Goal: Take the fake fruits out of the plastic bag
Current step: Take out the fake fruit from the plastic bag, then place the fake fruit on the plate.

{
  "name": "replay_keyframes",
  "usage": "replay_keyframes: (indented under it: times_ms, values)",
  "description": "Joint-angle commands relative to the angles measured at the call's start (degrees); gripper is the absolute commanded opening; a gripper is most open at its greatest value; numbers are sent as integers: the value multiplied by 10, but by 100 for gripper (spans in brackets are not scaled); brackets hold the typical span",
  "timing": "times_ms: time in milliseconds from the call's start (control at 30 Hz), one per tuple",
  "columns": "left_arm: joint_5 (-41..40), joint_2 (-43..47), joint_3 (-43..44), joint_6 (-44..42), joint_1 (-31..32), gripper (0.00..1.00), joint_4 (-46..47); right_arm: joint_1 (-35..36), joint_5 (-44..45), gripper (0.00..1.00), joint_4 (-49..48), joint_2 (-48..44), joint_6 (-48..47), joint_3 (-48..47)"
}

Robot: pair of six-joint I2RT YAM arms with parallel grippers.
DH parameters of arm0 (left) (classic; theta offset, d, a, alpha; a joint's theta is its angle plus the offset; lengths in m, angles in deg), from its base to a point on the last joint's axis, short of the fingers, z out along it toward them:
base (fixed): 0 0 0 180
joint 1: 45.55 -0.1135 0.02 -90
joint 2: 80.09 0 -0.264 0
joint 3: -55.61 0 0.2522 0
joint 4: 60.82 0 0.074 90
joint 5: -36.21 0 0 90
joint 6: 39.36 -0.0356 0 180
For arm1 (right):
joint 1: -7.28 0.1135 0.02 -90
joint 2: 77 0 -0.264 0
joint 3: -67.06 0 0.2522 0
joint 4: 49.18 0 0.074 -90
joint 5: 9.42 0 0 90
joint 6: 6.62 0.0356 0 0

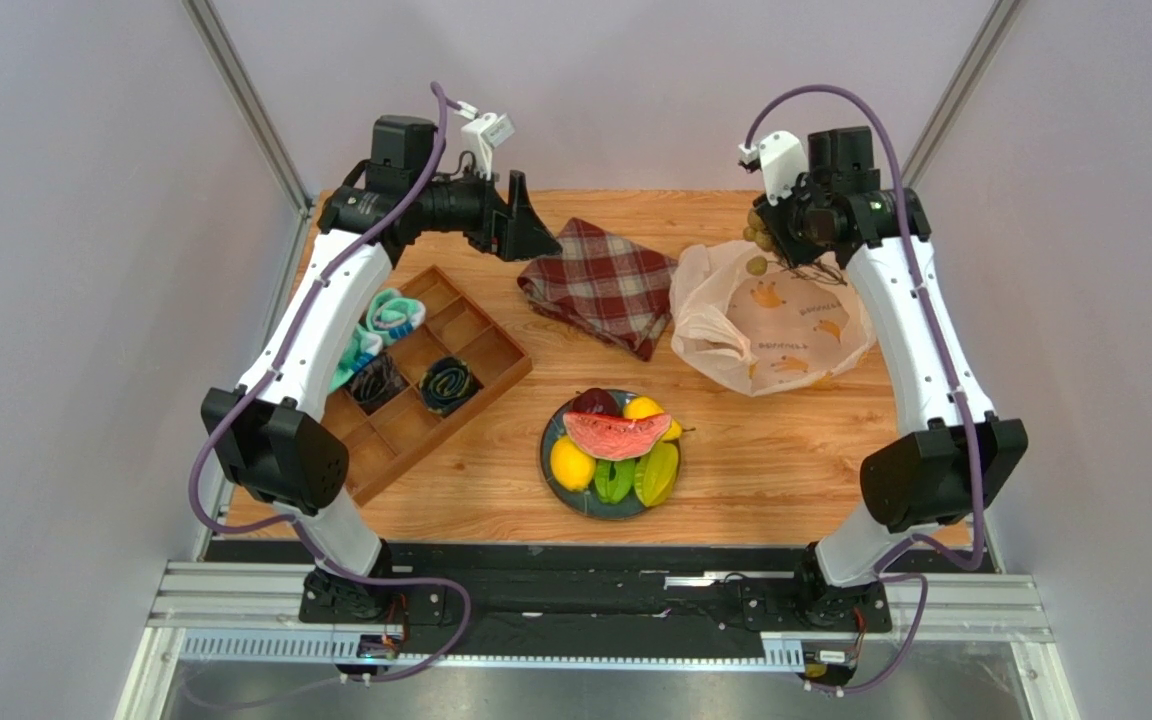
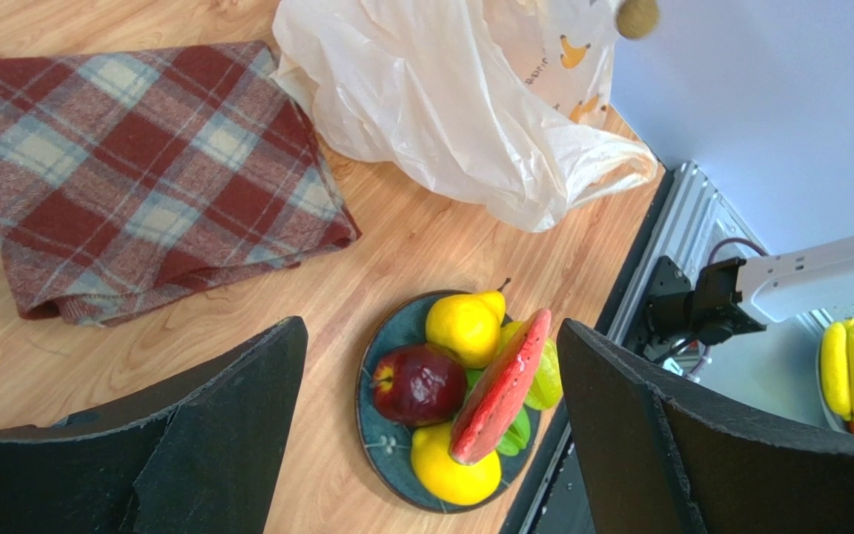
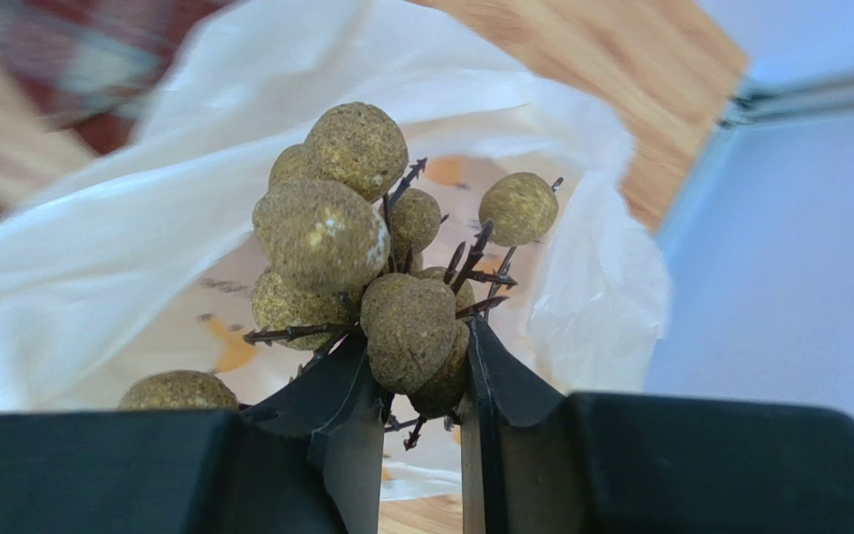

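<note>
My right gripper (image 3: 426, 378) is shut on the stem end of a tan-green grape bunch (image 3: 398, 289). It holds the bunch in the air just above the crinkly beige plastic bag (image 1: 763, 323), which lies at the back right of the table. The other fake fruits lie on a dark blue plate (image 1: 552, 450) at the front centre: a watermelon slice (image 1: 617, 435), a lemon (image 1: 572, 464), a dark red fruit (image 1: 594, 402) and green pieces (image 1: 615, 480). My left gripper (image 1: 530, 233) hangs open and empty high over the back left.
A folded red plaid cloth (image 1: 600, 281) lies left of the bag. A wooden compartment tray (image 1: 417, 375) with coiled black and teal items sits at the left edge. The arm bases stand along the near edge.
</note>
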Motion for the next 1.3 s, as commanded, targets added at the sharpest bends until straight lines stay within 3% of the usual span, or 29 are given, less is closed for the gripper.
replay_keyframes:
  times_ms: [0, 67, 233, 300, 467, 733, 1167, 1267]
  values:
    - [14, 13, 17, 3, -3, 92, 18, 14, -193, 14, 124, -47, 26, -24]
    - [16, 21, 8, 5, -3, 92, 18, 49, -169, 14, 128, -98, -6, -8]
    - [20, 38, -26, 10, -3, 92, 32, 212, -105, 16, 72, -206, -52, 79]
    - [20, 45, -35, 10, -3, 92, 33, 283, -104, 16, 73, -207, -63, 112]
    - [16, 67, -48, 0, -3, 92, 26, 378, -105, 14, -6, -195, -140, 196]
    - [-14, 113, -87, -42, -4, 93, 8, 439, -125, 14, -139, -179, -331, 309]
    - [-34, 165, -152, -65, -13, 94, 2, 449, -148, 21, -125, -133, -369, 332]
    - [-33, 164, -152, -63, -14, 95, 3, 450, -134, 27, -122, -133, -372, 343]
